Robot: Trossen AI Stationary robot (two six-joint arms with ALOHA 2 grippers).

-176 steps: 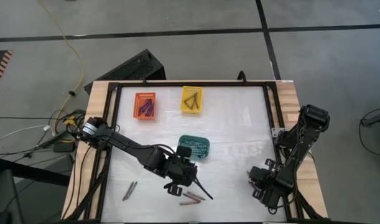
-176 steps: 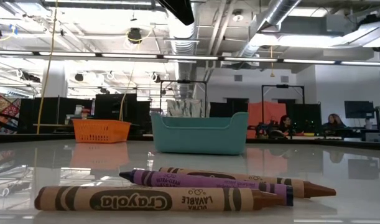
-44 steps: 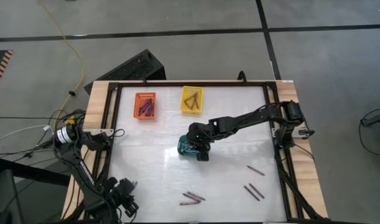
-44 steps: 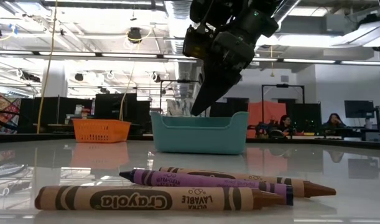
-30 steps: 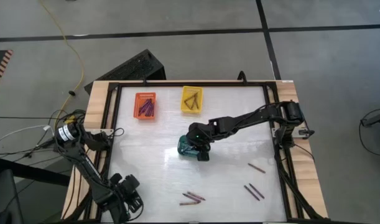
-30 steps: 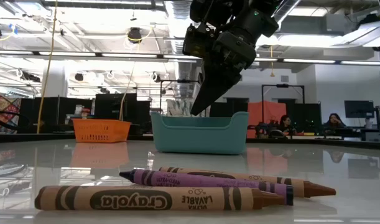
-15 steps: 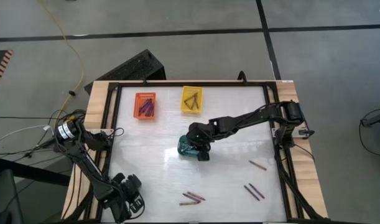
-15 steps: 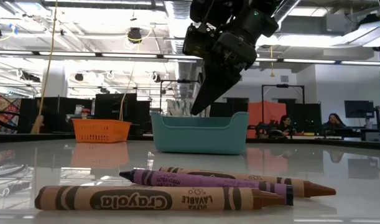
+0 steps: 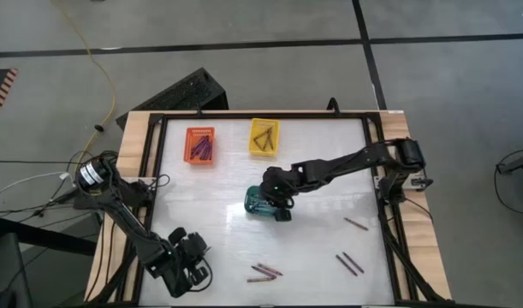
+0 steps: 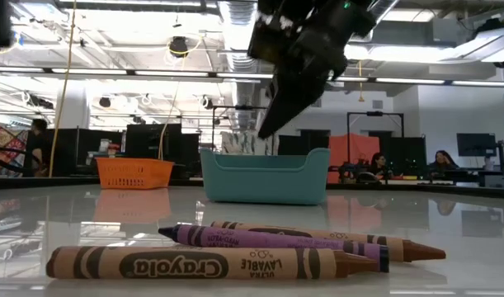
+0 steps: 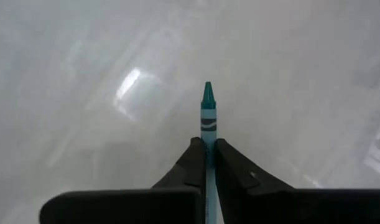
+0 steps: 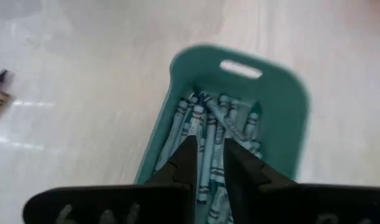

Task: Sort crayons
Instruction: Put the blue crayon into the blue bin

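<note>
My left gripper (image 9: 193, 270) stands near the table's front left, shut on a teal crayon (image 11: 207, 106). My right gripper (image 9: 280, 210) hangs over the teal basket (image 9: 256, 204), which holds several teal crayons (image 12: 208, 127). Its fingers are a little apart with nothing between them (image 12: 208, 163). Loose crayons lie flat on the table: a small group at front centre (image 9: 264, 272), a pair to the right (image 9: 347, 263) and one beyond it (image 9: 357, 224). In the low view, the front group shows as a brown crayon (image 10: 210, 264), a purple one (image 10: 268, 240) and another brown one (image 10: 317, 237). My left gripper pinches the teal crayon's shaft (image 11: 207, 140) between its two fingers (image 11: 193, 165). The crayon lies along the fingers, and its pointed tip (image 11: 207, 90) sticks out past the fingertips. The fingers slant down at the table. Whether the crayon touches the table, I cannot tell.
An orange basket (image 9: 201, 145) with purple crayons and a yellow basket (image 9: 264, 137) with brown ones stand at the far side. A black frame (image 9: 155, 154) runs round the white tabletop. People sit far off in the room behind.
My left gripper has gone from the front left corner toward the table's right and a little away from the near edge. My right gripper has risen slightly above the teal basket. The loose crayons have stayed where they were.
</note>
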